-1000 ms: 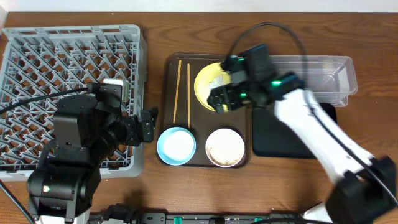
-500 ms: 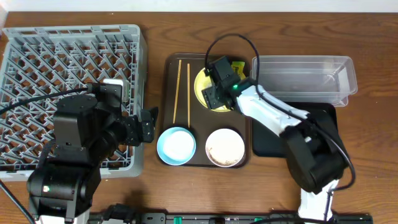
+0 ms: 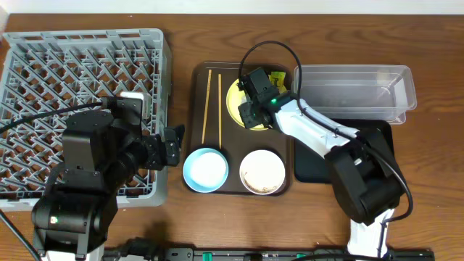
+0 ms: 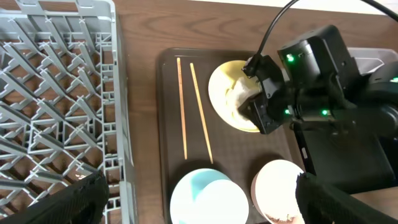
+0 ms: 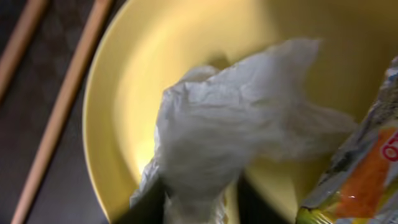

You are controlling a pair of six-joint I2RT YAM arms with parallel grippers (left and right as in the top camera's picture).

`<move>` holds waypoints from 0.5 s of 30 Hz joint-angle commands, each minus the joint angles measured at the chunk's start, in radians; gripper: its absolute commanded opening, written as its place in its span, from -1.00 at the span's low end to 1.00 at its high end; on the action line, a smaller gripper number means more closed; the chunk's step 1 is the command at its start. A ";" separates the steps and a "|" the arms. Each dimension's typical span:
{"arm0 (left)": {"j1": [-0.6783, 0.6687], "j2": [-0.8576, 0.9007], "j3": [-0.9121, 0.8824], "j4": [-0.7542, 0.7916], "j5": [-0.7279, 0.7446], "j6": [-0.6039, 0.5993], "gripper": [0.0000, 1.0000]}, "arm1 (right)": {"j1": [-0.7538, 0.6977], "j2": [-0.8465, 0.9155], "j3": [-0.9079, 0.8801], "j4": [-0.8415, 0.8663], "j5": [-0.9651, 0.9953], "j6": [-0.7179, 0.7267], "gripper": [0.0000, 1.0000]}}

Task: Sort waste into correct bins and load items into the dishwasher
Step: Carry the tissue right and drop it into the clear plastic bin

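Note:
The crumpled white tissue (image 5: 230, 124) lies on the pale yellow plate (image 3: 235, 101), and my right gripper (image 5: 202, 208) is down on it with its dark fingers pinching the lower end. The snack wrapper (image 5: 367, 180) rests on the plate's right rim, beside the tissue. Two chopsticks (image 3: 210, 105) lie side by side left of the plate. The light blue bowl (image 3: 205, 170) and the white bowl (image 3: 262, 172) with food scraps sit at the front. My left gripper (image 4: 199, 199) hangs open over the right edge of the grey dishwasher rack (image 3: 80, 109).
Plate, bowls and chopsticks all sit on a dark brown serving tray (image 3: 196, 80). A clear plastic tub (image 3: 355, 87) stands at the back right, with a black tray (image 3: 341, 156) in front of it. The right arm's cable loops above the plate.
The right gripper has dropped onto the plate and its jaws have closed in on the tissue. The left arm has not moved.

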 commanded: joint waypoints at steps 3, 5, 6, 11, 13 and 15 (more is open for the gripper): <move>0.003 0.002 0.022 -0.003 0.013 -0.005 0.93 | -0.002 -0.050 0.027 -0.002 0.001 0.026 -0.98; 0.003 0.002 0.022 -0.003 0.013 -0.005 0.93 | -0.012 -0.125 0.044 -0.009 0.001 0.026 -0.98; 0.003 0.002 0.022 -0.003 0.013 -0.005 0.93 | -0.018 -0.166 0.051 -0.012 0.002 0.026 -0.98; 0.003 0.002 0.022 -0.003 0.013 -0.005 0.93 | -0.078 -0.372 0.061 -0.027 0.005 0.026 -0.98; 0.003 0.002 0.022 -0.003 0.013 -0.005 0.93 | -0.124 -0.428 0.061 -0.067 0.005 0.026 -0.98; 0.003 0.002 0.022 -0.003 0.013 -0.005 0.93 | -0.172 -0.457 0.061 -0.109 -0.019 0.020 -0.98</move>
